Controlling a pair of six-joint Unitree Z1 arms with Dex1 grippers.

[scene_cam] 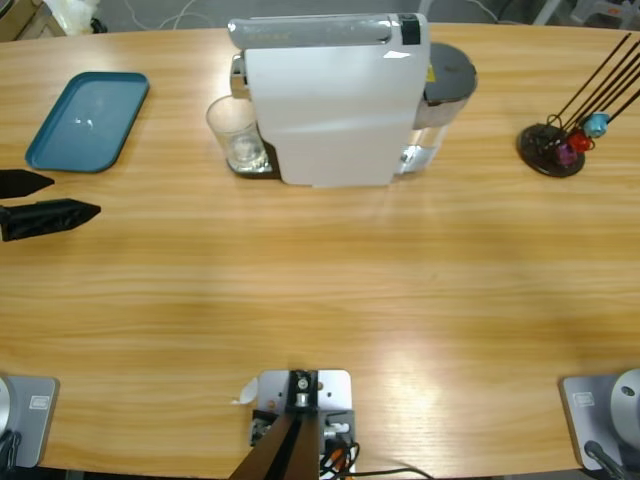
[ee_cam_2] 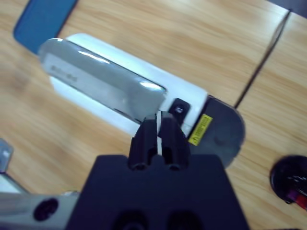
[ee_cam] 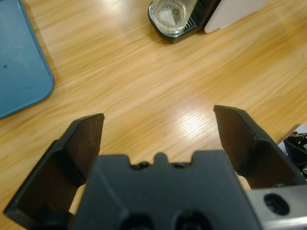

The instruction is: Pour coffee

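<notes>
No coffee fills the glass (scene_cam: 234, 132) yet; right pincer (ee_cam_2: 158, 125), together, should press the button (ee_cam_2: 178, 108) squarely; left pincer (ee_cam: 158, 132) waits apart.

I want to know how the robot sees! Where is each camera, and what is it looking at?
High view: sits above the table, looking down at the white coffee machine, glass tumbler, blue tray and capsule stand; the left end effector pokes in at the left edge.
Left wrist view: sits on the left arm, looking along its open end effector towards the tumbler and tray.
Right wrist view: looks down over its shut end effector at the coffee machine.
All three share the coffee machine.
</notes>
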